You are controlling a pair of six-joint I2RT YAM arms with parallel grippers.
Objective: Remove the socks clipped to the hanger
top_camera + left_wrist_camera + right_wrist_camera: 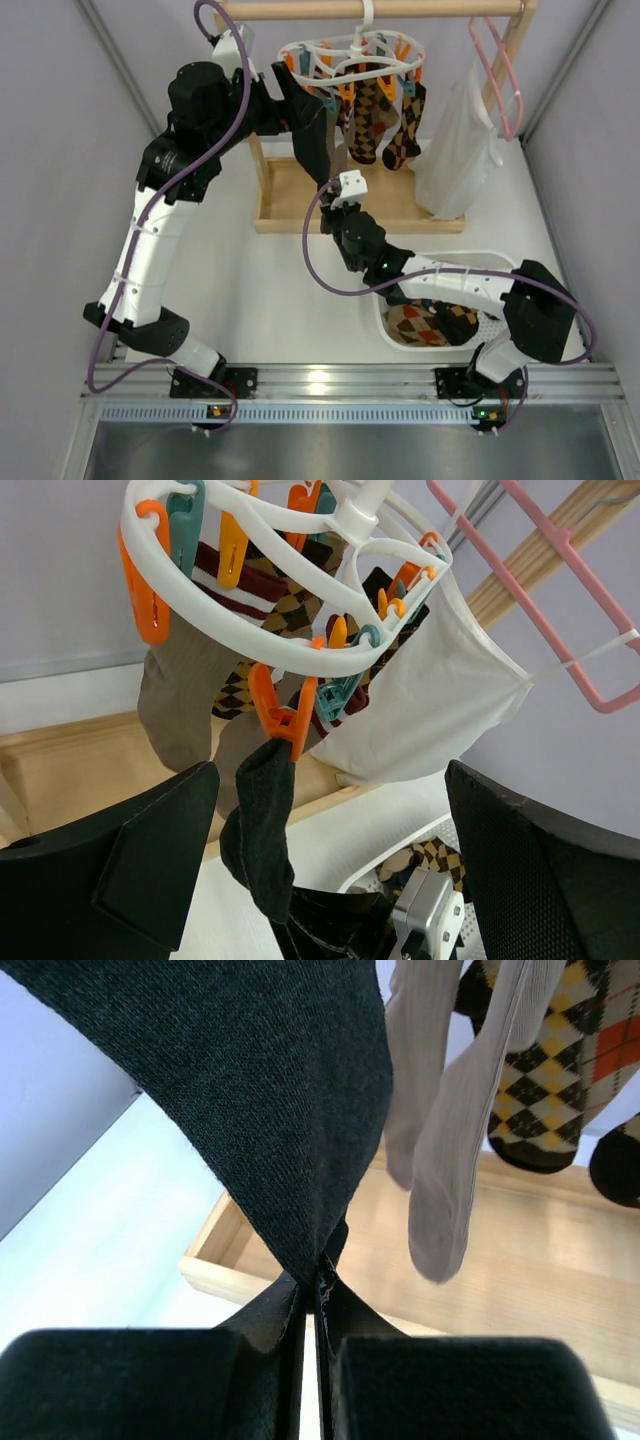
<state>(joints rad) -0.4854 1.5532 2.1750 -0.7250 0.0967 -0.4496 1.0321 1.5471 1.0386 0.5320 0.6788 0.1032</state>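
Top external shows me both bases at the near edge. Nearest on the right, the white basket (378,322) sits on the table with argyle socks (432,322) lying in it. My right arm folds back at its elbow over that basket, then stretches low and leftward toward the middle of the table, its tool end pointing up and away. On its wrist camera the right gripper (312,1295) has its fingers pressed together on the bottom tip of the black sock (260,1090), and the fabric fans upward from the pinch.

My left arm rises tall from its base, bends at the upper left and reaches rightward, so the left gripper (335,800) stands high, just below and in front of the hanger (250,640). Its fingers are spread wide and hold nothing. The black sock dangles in the gap as that camera sees it, though whether it hangs between the fingers or just beyond them I can't tell. An orange clip (280,715) on the ring grips the sock's top.

Farther back, a tan sock (445,1160) and the clipped argyle socks (560,1080) hang from other clips above the wooden base (560,1290) of the rack. The hanger's hook goes over the wooden rod (300,10). To the right, a white garment (430,700) hangs from a pink hanger (560,610) on the same rod.
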